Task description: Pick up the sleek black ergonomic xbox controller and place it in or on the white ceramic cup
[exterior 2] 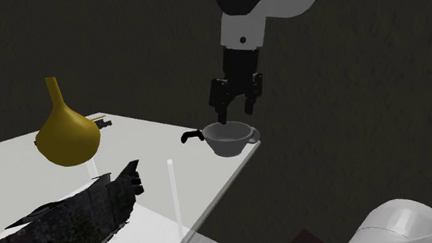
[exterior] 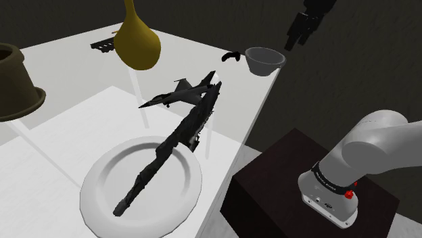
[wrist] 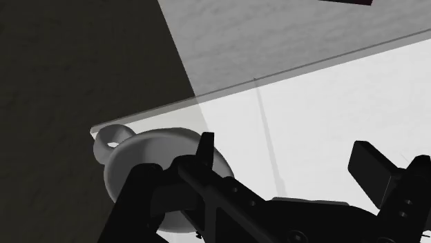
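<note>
The controller (exterior 2: pixel 190 135) lies on the table (exterior 2: pixel 147 148) just beside the cup (exterior 2: pixel 229 137), on the second exterior view's left. My gripper (exterior 2: pixel 236 100) hovers above the cup, fingers apart and empty. I judge it must shift past the cup towards the controller.

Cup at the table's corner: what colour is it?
The cup is light grey; the second exterior view shows it best.

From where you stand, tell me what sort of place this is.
Probably a room at home, rendered: a white table with a grey cup, a yellow gourd-shaped vase and a white plate.
</note>
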`<state>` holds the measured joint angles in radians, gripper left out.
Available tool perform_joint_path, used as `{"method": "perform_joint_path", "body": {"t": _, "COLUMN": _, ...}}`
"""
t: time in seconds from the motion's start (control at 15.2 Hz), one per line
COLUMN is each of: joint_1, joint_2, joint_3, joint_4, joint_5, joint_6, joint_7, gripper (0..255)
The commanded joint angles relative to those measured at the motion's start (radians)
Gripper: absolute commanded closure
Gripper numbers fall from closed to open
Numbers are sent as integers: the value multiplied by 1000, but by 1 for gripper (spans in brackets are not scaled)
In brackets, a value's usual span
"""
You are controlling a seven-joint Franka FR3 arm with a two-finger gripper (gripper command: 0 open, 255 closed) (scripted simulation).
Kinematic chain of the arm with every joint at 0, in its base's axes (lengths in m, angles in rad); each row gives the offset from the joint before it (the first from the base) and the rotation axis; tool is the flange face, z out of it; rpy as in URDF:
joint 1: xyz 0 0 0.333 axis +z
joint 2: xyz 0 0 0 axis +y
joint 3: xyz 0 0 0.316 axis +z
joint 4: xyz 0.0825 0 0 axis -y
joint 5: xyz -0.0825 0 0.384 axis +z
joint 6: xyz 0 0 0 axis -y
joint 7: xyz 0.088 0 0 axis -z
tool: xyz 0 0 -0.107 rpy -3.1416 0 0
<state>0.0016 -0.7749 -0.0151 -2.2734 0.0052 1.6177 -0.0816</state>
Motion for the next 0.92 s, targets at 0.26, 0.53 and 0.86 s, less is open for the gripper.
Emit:
{"method": "perform_joint_path", "body": {"t": 0.26, "joint_1": 26, "joint_2": 165, "joint_3": -60, "joint_4": 81, "joint_5": -11, "joint_6": 51, "joint_7": -131, "gripper": 0}}
{"method": "perform_joint_path", "body": {"t": 0.53, "joint_1": 54, "joint_2": 338, "joint_3": -110, "joint_4": 187, "joint_5": -6, "joint_6": 82, "joint_7": -261, "gripper": 0}}
{"method": "perform_joint_path", "body": {"t": 0.86, "joint_1": 79, "joint_2": 562, "joint_3": -153, "joint_4": 353, "joint_5": 23, "joint_6": 91, "joint_7": -422, "gripper": 0}}
